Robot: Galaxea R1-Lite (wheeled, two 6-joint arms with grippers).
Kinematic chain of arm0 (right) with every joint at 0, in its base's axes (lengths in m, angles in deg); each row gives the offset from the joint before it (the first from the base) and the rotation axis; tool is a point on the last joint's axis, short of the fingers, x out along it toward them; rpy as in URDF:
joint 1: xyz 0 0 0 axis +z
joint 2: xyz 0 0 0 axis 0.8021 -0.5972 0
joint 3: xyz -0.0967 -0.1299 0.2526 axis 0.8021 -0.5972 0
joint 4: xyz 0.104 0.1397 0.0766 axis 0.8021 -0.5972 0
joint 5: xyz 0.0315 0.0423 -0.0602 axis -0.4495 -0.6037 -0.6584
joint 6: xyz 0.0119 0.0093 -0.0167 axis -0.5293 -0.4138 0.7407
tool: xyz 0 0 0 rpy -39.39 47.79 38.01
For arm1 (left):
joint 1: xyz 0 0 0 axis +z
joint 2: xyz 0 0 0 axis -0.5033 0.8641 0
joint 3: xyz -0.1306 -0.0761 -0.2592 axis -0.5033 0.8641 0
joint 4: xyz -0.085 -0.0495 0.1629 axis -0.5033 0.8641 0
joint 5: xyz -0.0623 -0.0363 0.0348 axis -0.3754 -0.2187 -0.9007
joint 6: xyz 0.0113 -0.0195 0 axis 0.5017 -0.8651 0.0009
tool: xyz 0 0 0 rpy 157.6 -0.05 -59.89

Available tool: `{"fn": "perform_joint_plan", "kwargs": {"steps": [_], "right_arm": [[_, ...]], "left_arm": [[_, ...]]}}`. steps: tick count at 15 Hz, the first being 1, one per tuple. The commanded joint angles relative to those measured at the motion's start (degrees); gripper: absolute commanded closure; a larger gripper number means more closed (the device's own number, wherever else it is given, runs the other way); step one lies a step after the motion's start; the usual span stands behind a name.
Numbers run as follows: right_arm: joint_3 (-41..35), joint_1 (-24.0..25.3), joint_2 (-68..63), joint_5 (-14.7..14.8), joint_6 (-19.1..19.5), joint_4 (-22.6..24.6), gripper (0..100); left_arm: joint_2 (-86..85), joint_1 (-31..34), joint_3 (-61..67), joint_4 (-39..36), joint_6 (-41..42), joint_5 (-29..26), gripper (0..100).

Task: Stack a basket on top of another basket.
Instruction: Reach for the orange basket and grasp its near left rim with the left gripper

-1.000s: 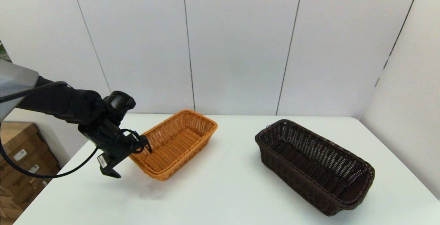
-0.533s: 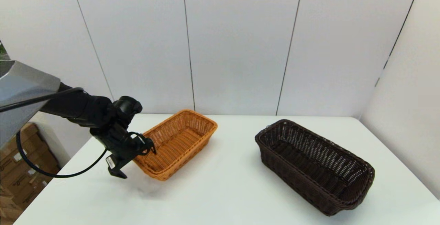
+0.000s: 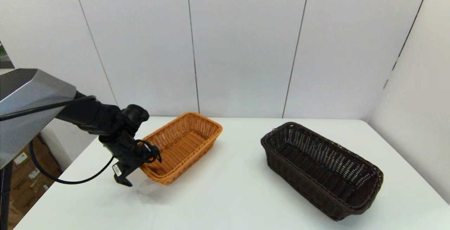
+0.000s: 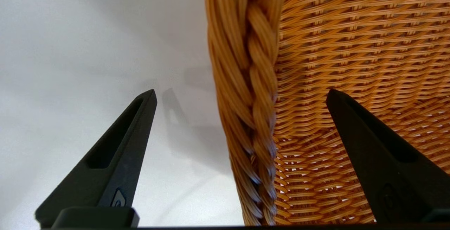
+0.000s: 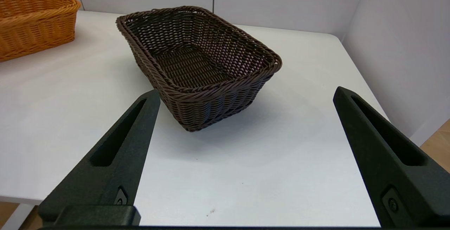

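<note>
left tool (image 4: 240,96) spread, straddling braided rim | orange-tan basket (image 3: 181,145): woven wicker, flared | right tool (image 5: 246,96) spread

Dark brown basket (image 3: 321,169): long, deep, open weave, upright on white surface (image 3: 232,195). Orange-tan basket (image 3: 181,146): shallower, flared sides, braided rim, upright, well apart left of dark one.

You're facing a white surface (image 3: 239,195) set against pale panelled walls (image 3: 242,47) with thin dark seams — one wall runs along the far edge, another angles in on the right. Off the surface's left edge, cardboard boxes (image 3: 24,184) sit stacked low down. Light is soft and even — shadows stay faint.
</note>
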Motion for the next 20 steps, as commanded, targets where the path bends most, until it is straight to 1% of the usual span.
{"fn": "perform_joint_plan", "kwargs": {"steps": [1, 15, 17, 20], "right_arm": [[0.01, 0.01, -0.07, -0.05, 0.06, -0.03, 0], [0.01, -0.08, -0.07, -0.05, 0.06, -0.03, 0], [0.01, 0.01, -0.07, -0.05, 0.06, -0.03, 0], [0.01, 0.01, -0.07, -0.05, 0.06, -0.03, 0]], "left_arm": [[0.11, -0.01, -0.09, 0.12, -0.32, -0.11, 100], [-0.5, -0.01, -0.26, -0.76, -0.14, -0.11, 100], [-2.44, -0.1, -0.26, -0.67, 1.09, -1.78, 100], [-5.34, -0.1, -0.18, -0.59, 8.29, -6.7, 100]]}}
